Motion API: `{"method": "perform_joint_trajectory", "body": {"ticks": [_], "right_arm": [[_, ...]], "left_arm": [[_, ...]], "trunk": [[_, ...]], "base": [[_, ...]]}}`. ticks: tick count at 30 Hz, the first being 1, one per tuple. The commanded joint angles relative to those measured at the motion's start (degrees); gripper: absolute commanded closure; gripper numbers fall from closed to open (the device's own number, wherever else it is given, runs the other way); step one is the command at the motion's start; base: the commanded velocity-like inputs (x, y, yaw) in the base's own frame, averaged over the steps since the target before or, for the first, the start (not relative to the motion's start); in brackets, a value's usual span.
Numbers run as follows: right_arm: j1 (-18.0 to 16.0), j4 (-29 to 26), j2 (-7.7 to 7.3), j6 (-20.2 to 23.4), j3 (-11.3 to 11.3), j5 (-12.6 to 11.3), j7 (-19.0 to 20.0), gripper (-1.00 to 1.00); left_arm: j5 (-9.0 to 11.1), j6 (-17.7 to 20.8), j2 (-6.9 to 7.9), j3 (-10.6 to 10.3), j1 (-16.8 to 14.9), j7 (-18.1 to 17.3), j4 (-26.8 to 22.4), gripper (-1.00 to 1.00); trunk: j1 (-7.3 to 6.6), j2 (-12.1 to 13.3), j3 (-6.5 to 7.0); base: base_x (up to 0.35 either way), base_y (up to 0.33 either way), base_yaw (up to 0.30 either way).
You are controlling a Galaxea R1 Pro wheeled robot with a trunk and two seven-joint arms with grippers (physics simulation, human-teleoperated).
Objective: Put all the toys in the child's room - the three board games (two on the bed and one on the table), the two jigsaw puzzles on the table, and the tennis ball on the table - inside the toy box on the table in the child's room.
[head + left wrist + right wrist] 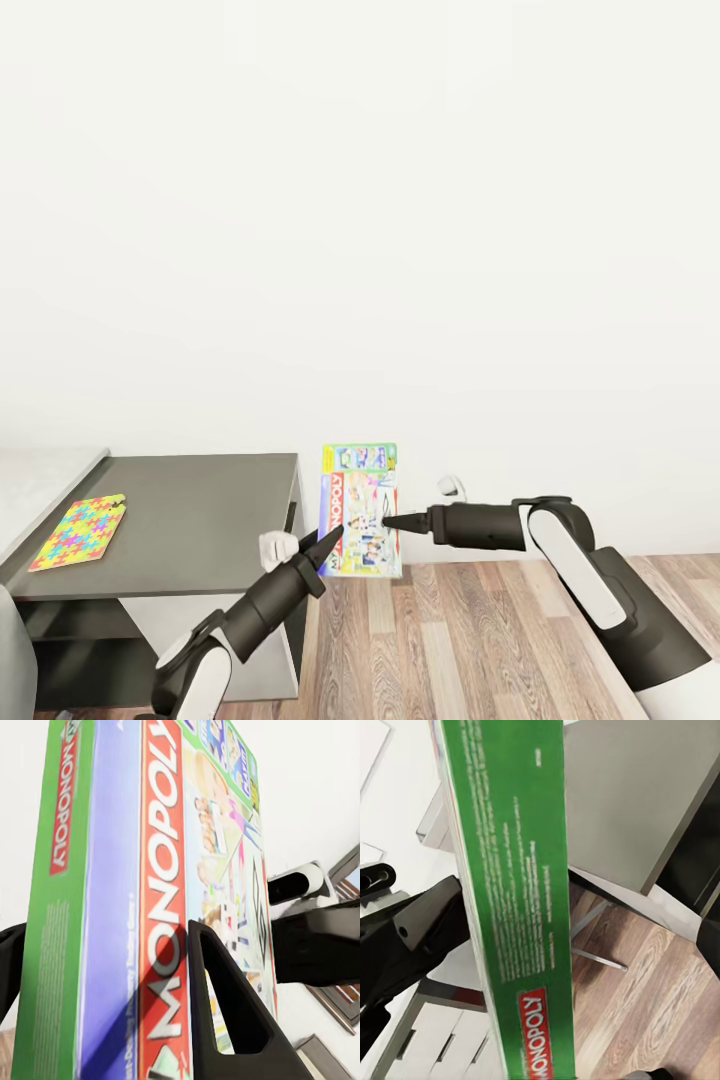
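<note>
The task looks midway at most: the toy box isn't in sight, so nothing can be counted as stowed. A white wall point(360, 200) rises behind the bench point(190, 520); plank floor point(480, 640) spreads beside it. The Monopoly box point(361, 510) hangs upright just off the bench's corner, pinched by the left end effector point(330, 545) only. One puzzle point(80, 532) lies on the bench.
</note>
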Motion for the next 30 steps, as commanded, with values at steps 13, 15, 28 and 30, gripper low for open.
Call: {"method": "perform_joint_trajectory", "body": {"ticks": [13,15,28,30], "right_arm": [[0.0,0.0,-0.01,0.1,1.3,0.4,0.5,-1.00],[0.0,0.0,0.01,0.1,1.3,0.4,0.5,-1.00],[0.0,0.0,1.11,0.1,1.6,0.4,0.5,-1.00],[0.0,0.1,1.15,0.1,1.6,0.4,0.5,-1.00]], "left_arm": [[0.6,1.4,-0.02,0.0,-0.9,0.0,0.0,1.00],[0.6,1.5,-0.02,0.0,-0.9,0.0,0.0,1.00],[0.6,1.6,-0.02,0.0,-1.0,-0.1,0.0,1.00],[0.6,1.6,-0.02,0.0,-1.0,-0.1,0.0,1.00]], "trunk": [[0.01,-0.1,-0.09],[0.01,-0.1,-0.09],[0.01,-0.1,-0.09],[0.01,-0.1,-0.09]], "base": [[0.000,0.000,0.000],[0.000,0.000,0.000],[0.000,0.000,0.000],[0.000,0.000,0.000]]}}
